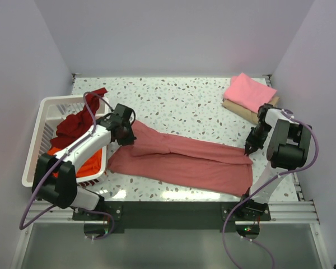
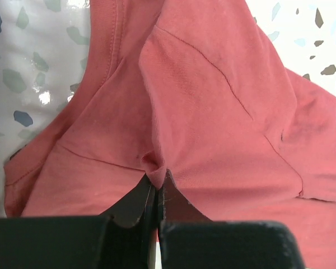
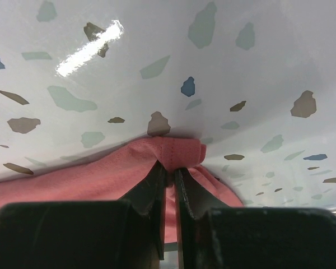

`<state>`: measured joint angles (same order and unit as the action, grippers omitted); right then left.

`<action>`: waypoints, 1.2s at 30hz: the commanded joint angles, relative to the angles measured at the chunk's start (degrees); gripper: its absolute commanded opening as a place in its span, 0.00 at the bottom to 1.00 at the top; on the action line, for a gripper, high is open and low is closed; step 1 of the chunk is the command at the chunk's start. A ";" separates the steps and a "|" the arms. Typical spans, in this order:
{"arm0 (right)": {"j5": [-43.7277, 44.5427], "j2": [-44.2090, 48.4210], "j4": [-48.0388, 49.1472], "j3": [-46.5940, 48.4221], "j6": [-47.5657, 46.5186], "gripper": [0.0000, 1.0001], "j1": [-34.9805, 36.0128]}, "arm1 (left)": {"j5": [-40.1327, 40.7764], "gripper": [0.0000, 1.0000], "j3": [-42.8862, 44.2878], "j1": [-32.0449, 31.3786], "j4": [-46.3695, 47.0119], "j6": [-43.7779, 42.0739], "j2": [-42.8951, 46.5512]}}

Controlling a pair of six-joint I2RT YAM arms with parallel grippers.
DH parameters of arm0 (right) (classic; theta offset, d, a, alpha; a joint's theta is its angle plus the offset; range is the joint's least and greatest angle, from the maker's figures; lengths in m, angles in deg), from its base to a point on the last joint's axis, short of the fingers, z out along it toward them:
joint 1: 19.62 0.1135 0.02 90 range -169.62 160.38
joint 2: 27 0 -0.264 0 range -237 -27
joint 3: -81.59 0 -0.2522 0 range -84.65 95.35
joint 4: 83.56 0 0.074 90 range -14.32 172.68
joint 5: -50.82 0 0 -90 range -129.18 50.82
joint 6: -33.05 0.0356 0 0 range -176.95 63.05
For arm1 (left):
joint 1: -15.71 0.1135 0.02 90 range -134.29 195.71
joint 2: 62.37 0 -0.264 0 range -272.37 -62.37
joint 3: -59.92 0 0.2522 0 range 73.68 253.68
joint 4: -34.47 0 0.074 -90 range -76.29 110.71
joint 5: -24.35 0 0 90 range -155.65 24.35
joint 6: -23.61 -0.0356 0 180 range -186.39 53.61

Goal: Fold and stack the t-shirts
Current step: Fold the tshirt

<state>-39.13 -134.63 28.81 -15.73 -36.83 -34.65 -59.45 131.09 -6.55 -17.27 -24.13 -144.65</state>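
A dusty rose-red t-shirt [image 1: 185, 159] lies stretched across the middle of the table, folded lengthwise. My left gripper [image 1: 125, 133] is shut on a pinch of its cloth at the left end; the left wrist view shows the rose-red t-shirt [image 2: 213, 101] bunched between the fingertips of the left gripper [image 2: 157, 180]. My right gripper [image 1: 251, 147] is shut on the hem at the right end, where the rose-red t-shirt [image 3: 101, 174] puckers at the tips of the right gripper [image 3: 172, 168]. A bright pink t-shirt [image 1: 248, 92] lies folded at the back right. A dark maroon t-shirt [image 1: 73, 126] and an orange t-shirt [image 1: 81, 165] sit in the basket.
The white slatted basket [image 1: 42, 120] stands at the left edge, close beside my left arm. A tan folded thing [image 1: 241, 109] lies under the bright pink t-shirt. The speckled tabletop [image 1: 185, 101] shows bare behind the stretched shirt.
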 commanded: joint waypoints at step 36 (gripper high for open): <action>-1.46 -0.82 6.40 -0.11 -0.34 0.00 -0.09 | 8.04 0.54 17.38 1.61 1.33 -6.66 -16.50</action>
<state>-39.70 -134.63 28.90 -15.73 -37.09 -34.67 -55.17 144.77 -5.63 -17.05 -27.17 -158.00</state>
